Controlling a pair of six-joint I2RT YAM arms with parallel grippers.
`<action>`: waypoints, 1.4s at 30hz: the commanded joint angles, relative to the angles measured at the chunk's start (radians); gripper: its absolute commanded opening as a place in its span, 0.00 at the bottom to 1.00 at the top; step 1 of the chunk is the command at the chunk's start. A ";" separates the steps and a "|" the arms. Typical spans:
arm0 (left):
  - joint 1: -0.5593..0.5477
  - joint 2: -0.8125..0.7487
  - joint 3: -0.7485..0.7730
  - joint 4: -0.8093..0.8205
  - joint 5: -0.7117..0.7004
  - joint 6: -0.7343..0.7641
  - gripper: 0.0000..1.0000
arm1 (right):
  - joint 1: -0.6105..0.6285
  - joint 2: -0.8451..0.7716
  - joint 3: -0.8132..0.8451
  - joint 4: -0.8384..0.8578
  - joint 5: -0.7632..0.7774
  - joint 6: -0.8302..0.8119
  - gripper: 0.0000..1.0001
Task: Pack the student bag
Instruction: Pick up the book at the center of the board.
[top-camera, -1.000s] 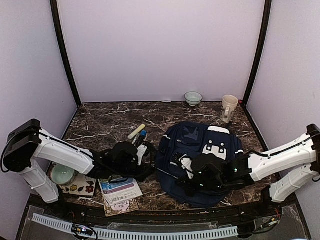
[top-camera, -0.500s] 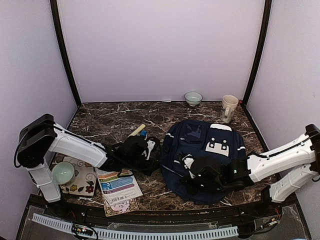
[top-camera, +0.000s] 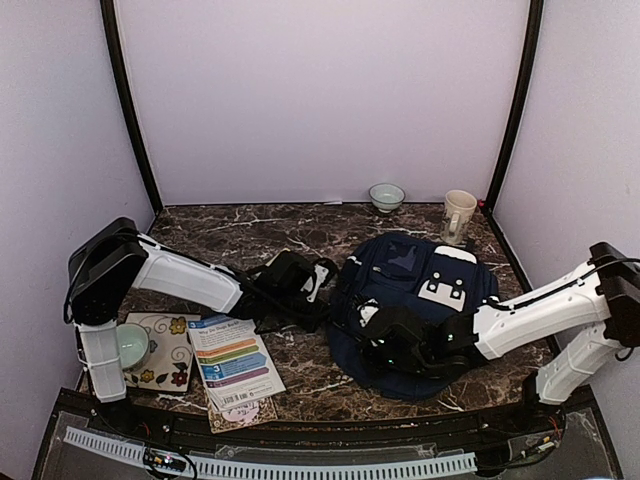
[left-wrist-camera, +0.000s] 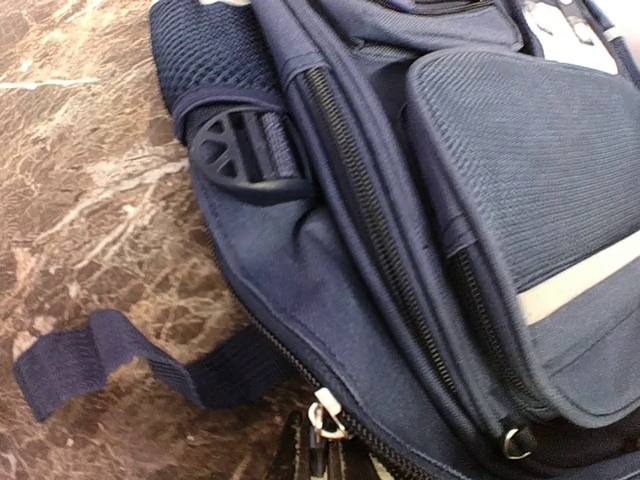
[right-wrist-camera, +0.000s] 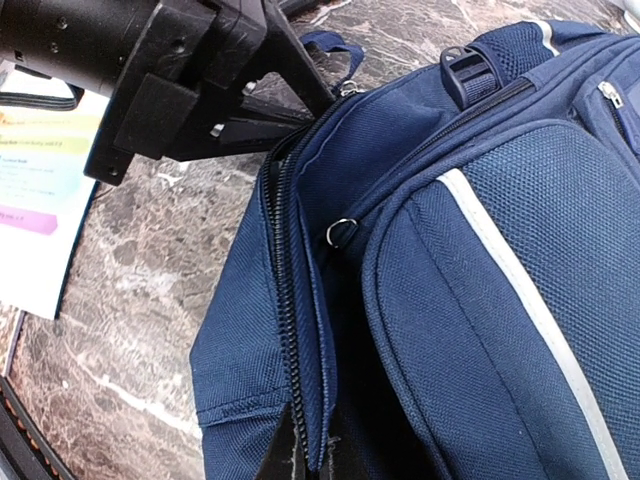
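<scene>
Top external view showed the student bag (top-camera: 405, 262) lying flat on the right half of the marble table (top-camera: 220, 235), white patch up and toward the far right. Its main zipper (right-wrist-camera: 285, 300) was partly undone along the near-left side, seen in the right wrist view. The left gripper (top-camera: 330, 295) sat at the bag's left edge, its 2 fingers pinched together on the metal zipper pull (left-wrist-camera: 325, 415). Just beside it a loose navy strap (left-wrist-camera: 90, 355) lay on the marble, and a black buckle (left-wrist-camera: 245, 150) sat on the bag's side. The left arm (top-camera: 190, 280) extended low and nearly level from its base at the left, rightward across the table, wrist close to the surface. The right arm (top-camera: 530, 315) extended leftward from its base at the right, also low, forearm crossing over the bag's near part. The right gripper (top-camera: 368, 338) rested at the bag's near-left corner, the zippered edge running down toward its fingers; whether they were clenched on the fabric could not be told. Left of the bag, near the front edge, 1 booklet (top-camera: 235, 360) lay flat, with a floral mat (top-camera: 165, 345) and a pale green bowl (top-camera: 128, 345) to its left. At the far edge stood a small bowl (top-camera: 386, 195) and a cream mug (top-camera: 458, 215), the mug near the bag's far side.
</scene>
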 joint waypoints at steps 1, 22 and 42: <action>0.013 0.001 0.045 -0.069 -0.075 0.055 0.01 | -0.026 0.022 0.020 0.044 -0.026 -0.010 0.19; 0.012 -0.408 -0.050 -0.422 -0.485 -0.013 0.84 | -0.035 -0.401 -0.085 0.063 -0.123 -0.081 0.74; 0.010 -0.701 -0.144 -0.938 -0.507 -0.493 0.85 | 0.028 -0.314 -0.137 0.158 -0.175 0.041 0.78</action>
